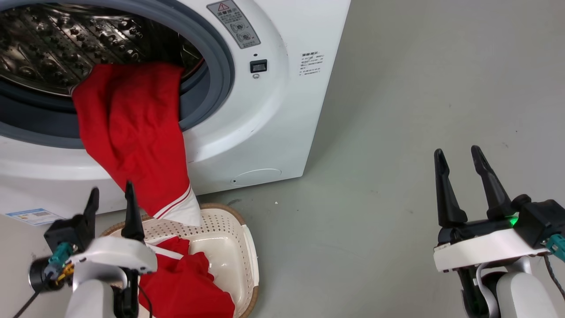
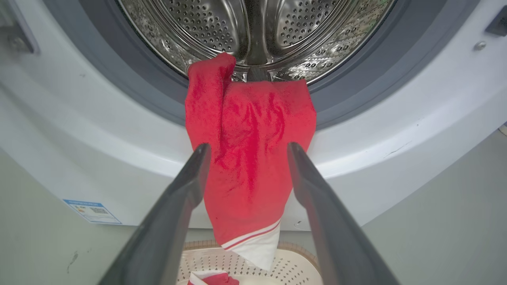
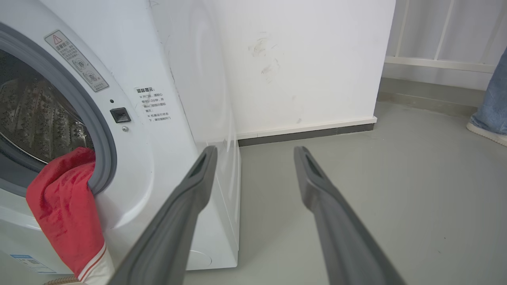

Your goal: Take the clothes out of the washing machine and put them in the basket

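Note:
A red garment (image 1: 132, 132) with a white striped cuff hangs from the washing machine (image 1: 273, 115) porthole over the grey rim, its end dangling just above the basket (image 1: 234, 247). More red clothes (image 1: 185, 282) lie in the basket. My left gripper (image 1: 110, 194) is open, below and in front of the hanging garment (image 2: 249, 158), holding nothing. My right gripper (image 1: 459, 159) is open over the bare floor at the right, well away from the machine. The steel drum (image 2: 257, 27) behind the garment looks bare. In the right wrist view the hanging garment (image 3: 63, 206) sits at the left.
The grey floor (image 1: 397, 132) stretches right of the machine. A white wall (image 3: 309, 59) with a dark skirting stands behind. A person's jeans leg and shoe (image 3: 491, 114) show at the far right edge of the right wrist view.

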### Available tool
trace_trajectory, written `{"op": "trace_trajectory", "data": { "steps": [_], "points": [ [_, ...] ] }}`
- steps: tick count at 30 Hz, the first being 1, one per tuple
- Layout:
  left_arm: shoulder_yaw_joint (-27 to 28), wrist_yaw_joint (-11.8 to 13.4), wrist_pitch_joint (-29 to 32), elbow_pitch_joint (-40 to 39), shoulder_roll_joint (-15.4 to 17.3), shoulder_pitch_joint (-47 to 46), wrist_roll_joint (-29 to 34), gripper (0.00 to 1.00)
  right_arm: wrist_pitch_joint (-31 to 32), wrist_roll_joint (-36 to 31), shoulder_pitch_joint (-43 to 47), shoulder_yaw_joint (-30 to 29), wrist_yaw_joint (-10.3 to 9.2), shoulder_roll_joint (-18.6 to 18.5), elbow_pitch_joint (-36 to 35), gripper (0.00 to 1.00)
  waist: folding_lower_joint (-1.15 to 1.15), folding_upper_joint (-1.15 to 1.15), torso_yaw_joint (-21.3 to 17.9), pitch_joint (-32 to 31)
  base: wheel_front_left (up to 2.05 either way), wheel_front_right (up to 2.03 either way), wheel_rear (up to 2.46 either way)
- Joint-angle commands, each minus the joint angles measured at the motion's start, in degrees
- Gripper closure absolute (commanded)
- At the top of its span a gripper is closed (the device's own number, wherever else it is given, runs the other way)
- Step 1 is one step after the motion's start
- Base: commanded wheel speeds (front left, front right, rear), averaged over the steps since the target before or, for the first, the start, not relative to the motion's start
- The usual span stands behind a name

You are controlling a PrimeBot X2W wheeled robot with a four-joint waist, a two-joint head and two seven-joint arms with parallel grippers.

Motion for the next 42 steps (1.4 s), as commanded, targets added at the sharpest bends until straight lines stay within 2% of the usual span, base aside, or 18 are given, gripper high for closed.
{"op": "trace_trajectory", "data": {
  "steps": [1,8,15,25,34,41,42],
  "points": [
    [0.1,-0.3,-0.1,-0.9,0.3,-1.1,0.9,0.0,-0.1,0.1,0.8,0.0,-0.02,0.0,-0.2,0.0,0.01,0.0,-0.1,-0.1,0.0,0.0,0.0],
    [0.6,-1.4,-0.1,0.4,1.6,-5.4,3.7,0.0,-0.3,1.3,0.9,0.4,-0.02,0.0,-0.1,0.0,0.01,0.0,-1.4,0.6,0.0,0.0,0.0],
    [-0.8,-2.5,0.7,13.3,5.5,-11.9,3.2,0.0,-1.1,2.3,-0.2,1.5,-0.02,0.0,1.1,0.0,0.01,0.0,-3.6,2.4,0.0,0.0,0.0],
    [-4.0,-2.9,7.9,28.3,12.3,-22.1,0.1,0.0,-2.7,4.3,-2.0,3.1,-0.02,0.0,2.8,0.0,0.01,0.0,-7.2,6.7,0.0,0.0,0.0],
    [-9.6,-2.9,14.9,33.5,18.3,-30.5,-3.8,0.0,-3.9,6.2,-3.7,4.7,-0.02,0.0,4.5,0.0,0.01,0.0,-10.1,11.2,0.0,0.0,0.0],
    [-12.5,-2.9,17.1,35.0,21.9,-34.8,-6.3,0.0,-4.1,7.0,-4.6,5.0,-0.02,0.0,5.6,0.0,0.01,0.0,-11.4,12.4,0.0,0.0,0.0],
    [-12.8,-2.9,17.0,35.1,22.2,-35.4,-6.7,0.28,-4.1,7.1,-4.6,4.9,-0.02,0.0,5.5,0.0,0.01,0.0,-11.4,12.5,0.0,0.0,0.0]
  ]
}}
